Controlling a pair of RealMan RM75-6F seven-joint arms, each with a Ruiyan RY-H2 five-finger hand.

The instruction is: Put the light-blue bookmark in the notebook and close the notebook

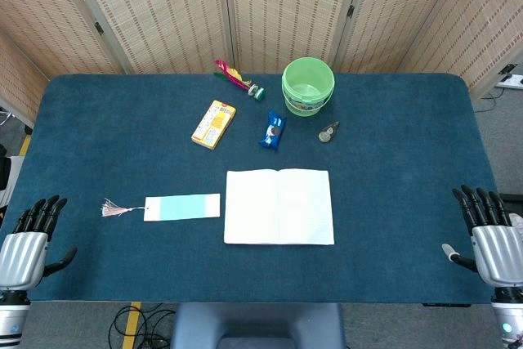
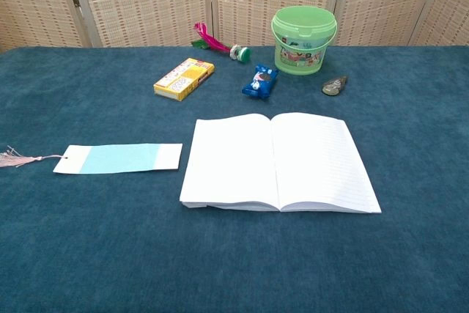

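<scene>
The left robot hand (image 1: 29, 244) and right robot hand (image 1: 488, 234) are seen released, fingers apart and holding nothing, at the near corners of the blue tabletop (image 1: 98, 120). Between them the notebook (image 1: 279, 206) is laid open and flat, with the light-blue bookmark (image 1: 181, 207) at its 9 o'clock, just beside it, pink tassel (image 1: 114, 210) outward. At the notebook's 12 o'clock a green bucket (image 1: 308, 86) is set, well apart.

The notebook (image 1: 279, 206) lies open and flat at the table's near middle, blank white pages up. Just left of it, apart, the bookmark (image 1: 183, 207) lies flat: a light-blue strip with white ends, its pink tassel (image 1: 113, 211) trailing left.
</scene>
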